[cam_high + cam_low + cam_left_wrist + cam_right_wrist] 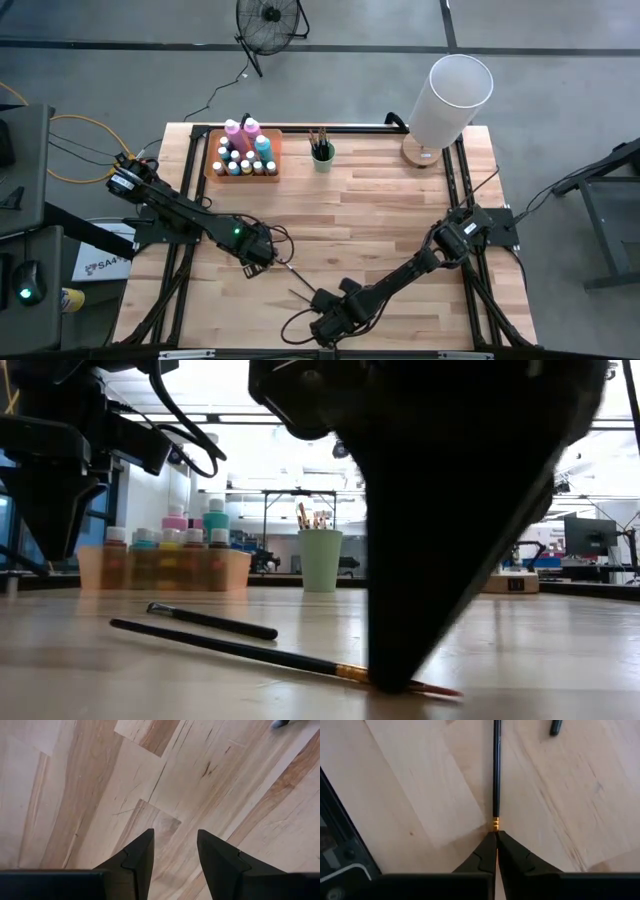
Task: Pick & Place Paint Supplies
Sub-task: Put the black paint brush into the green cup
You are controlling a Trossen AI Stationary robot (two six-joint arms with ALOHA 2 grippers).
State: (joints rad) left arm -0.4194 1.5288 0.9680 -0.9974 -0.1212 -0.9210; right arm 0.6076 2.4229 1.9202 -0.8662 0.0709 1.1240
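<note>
High view: the worktop [380,210] carries an orange tray [213,168] of paint bottles [243,158] at upper left of centre, with a green cup [322,158] of brushes just right of it and a white cylinder [449,98] at upper right. The left gripper [262,252] sits low at left of centre; the right gripper [322,318] is at bottom centre, down on the wood. Two loose brushes are only faint dark lines between them. Low view: a long brush [250,652] lies flat in the foreground, gold ferrule toward the right, with the right gripper's dark bulk planted on that end; a shorter brush [212,621] lies just behind it, apart from it. Tray, bottles and cup stand far back. Left wrist view: left fingers [137,857] spread over bare wood, nothing between them. Right wrist view: right fingers [487,852] pressed together, pinching the long brush at the ferrule, its handle running away up the frame; the tip of the second brush shows at top right. Judged step: grasp made on the long brush, lift not yet begun. Next move calls for a straight lift that keeps the thin handle from swinging, then a carry to the green cup and an upright drop among the brushes there.
</note>
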